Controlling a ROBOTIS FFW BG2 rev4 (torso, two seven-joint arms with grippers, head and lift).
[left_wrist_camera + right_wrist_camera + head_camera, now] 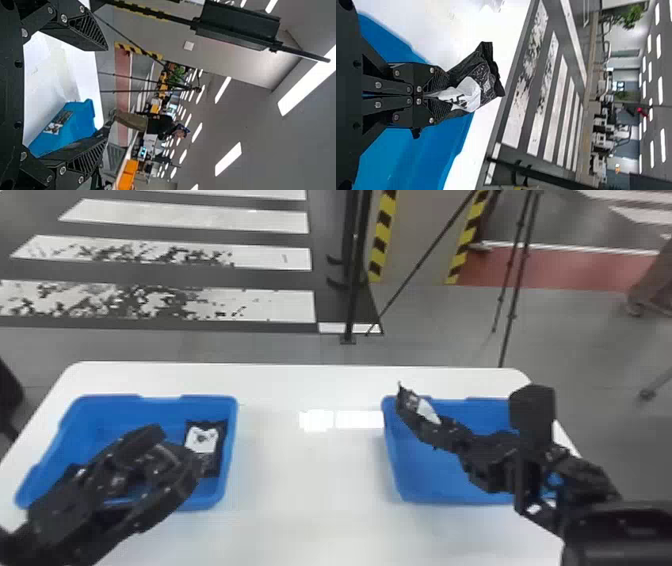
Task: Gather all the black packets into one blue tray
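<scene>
In the head view, my left gripper (pixel 179 454) hangs over the left blue tray (pixel 107 406), its fingers spread apart. Beside it, a black packet (pixel 202 439) with a white label lies against that tray's right side, partly covered by the gripper. My right gripper (pixel 446 435) is over the left part of the right blue tray (pixel 430 485), holding another black packet (pixel 420 408) whose free end points up past the rim. The left wrist view has the left gripper (pixel 104 97) with nothing between its fingertips. In the right wrist view, the right gripper (pixel 441 95) pinches the crumpled packet (pixel 484 81).
A white table (pixel 310 470) carries both trays, with a wide strip of tabletop between them. Beyond its far edge stand a dark pole (pixel 351 290) and tripod legs on the floor. A blue tray (pixel 75 128) with a dark and white patch shows in the left wrist view.
</scene>
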